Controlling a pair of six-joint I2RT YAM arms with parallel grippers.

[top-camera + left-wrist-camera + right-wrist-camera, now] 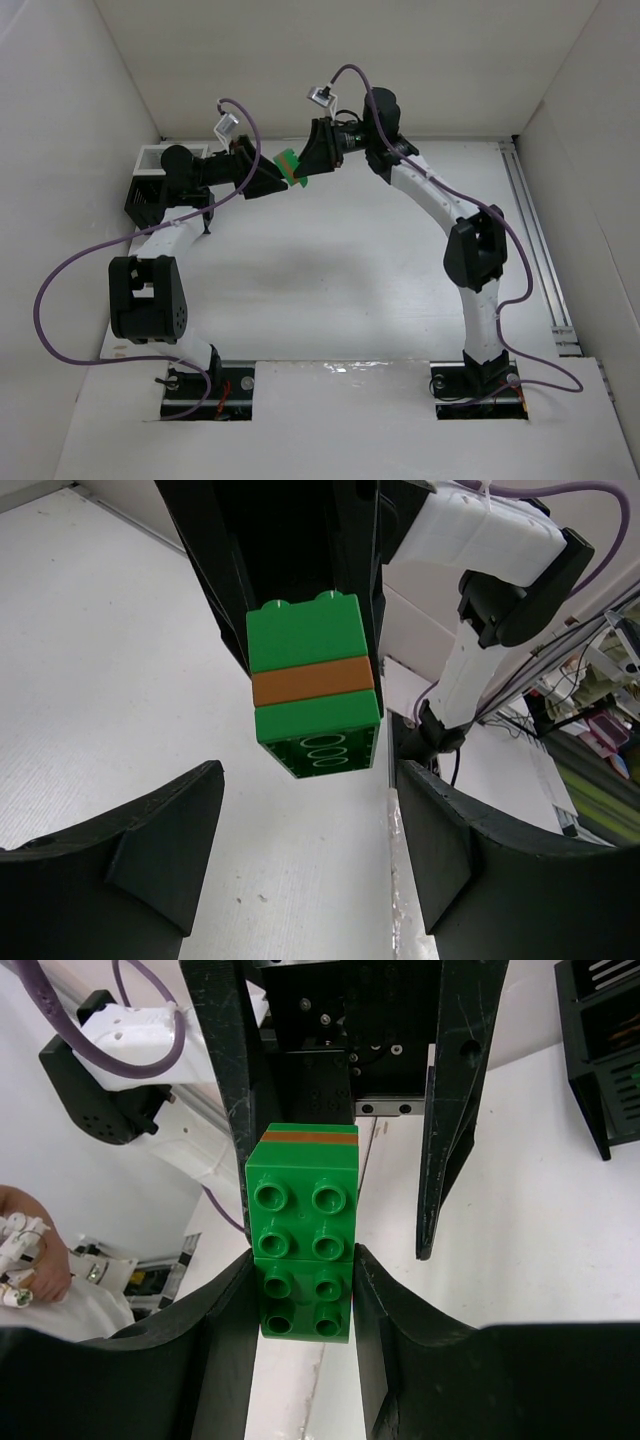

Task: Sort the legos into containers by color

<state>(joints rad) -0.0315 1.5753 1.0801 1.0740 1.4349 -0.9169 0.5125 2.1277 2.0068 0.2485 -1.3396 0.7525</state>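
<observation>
A stack of legos (pixel 303 1250), green bricks with a thin orange layer (pixel 312 680) between them, hangs in the air over the table's far middle (pixel 290 166). My right gripper (pixel 303 1300) is shut on the stack's near end, its fingers pressed on both sides. My left gripper (pixel 310 880) faces it with open jaws. Its fingers (pixel 455 1110) flank the stack's far end, with a gap showing on one side. The containers, a black slatted rack with a white rim (pixel 150 185), stand at the far left behind the left arm.
White walls close in the table at the back and on both sides. A metal rail (pixel 540 250) runs along the right edge. Purple cables loop off both arms. A corner of the rack (pixel 600 1050) shows in the right wrist view.
</observation>
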